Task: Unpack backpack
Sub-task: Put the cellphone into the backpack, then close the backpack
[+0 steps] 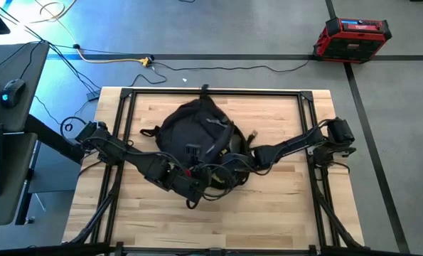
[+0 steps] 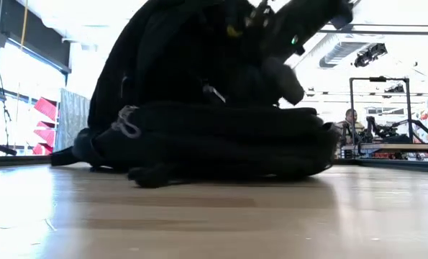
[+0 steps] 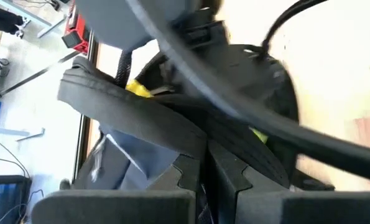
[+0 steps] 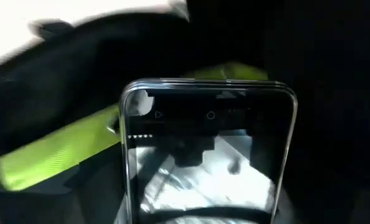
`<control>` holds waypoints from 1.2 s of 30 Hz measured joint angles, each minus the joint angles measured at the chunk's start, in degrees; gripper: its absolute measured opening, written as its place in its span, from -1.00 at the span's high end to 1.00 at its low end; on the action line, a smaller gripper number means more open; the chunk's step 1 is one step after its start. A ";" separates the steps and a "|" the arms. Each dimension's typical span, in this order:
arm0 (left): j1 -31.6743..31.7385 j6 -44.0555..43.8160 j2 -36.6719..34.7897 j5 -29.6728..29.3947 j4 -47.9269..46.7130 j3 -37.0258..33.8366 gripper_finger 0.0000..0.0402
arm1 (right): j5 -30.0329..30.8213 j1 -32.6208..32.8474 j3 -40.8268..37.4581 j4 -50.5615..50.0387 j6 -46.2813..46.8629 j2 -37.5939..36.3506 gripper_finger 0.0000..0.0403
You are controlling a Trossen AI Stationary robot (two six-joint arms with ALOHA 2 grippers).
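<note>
- Black fabric of the backpack (image 3: 135, 118) is pinched between the fully closed fingers of the left gripper (image 3: 203, 171), which holds an edge of the opening up.
- Glossy phone (image 4: 206, 155), screen dark with faint unreadable icons, lies just ahead of the right gripper (image 1: 229, 165); its fingers stand wide, and whether they hold the phone cannot be told.
- Lime-green textured object (image 4: 54, 152) lies beside the phone, inside the bag.
- The backpack sits mid-table (image 1: 282, 213), both grippers at its near edge.
- No legible brand.
</note>
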 joint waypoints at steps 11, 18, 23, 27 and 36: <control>0.07 -1.92 -0.07 0.26 -1.11 0.04 1.00 | 2.37 -0.60 4.35 -7.53 1.39 0.00 -0.71; -0.07 -4.65 -0.09 0.45 -3.98 0.09 1.00 | 6.03 4.53 8.51 -23.05 7.06 0.00 -0.71; -0.07 -5.13 -0.09 0.47 -4.59 0.09 1.00 | 8.93 10.12 9.46 -32.65 16.93 -0.46 -0.71; -0.06 -4.90 -0.09 1.32 -4.61 -0.58 1.00 | 8.49 14.00 8.98 -38.97 24.67 -1.63 -0.71; -0.61 3.93 -0.09 9.53 -4.43 -6.89 1.00 | 3.85 17.78 4.23 -40.71 36.34 -7.59 -0.71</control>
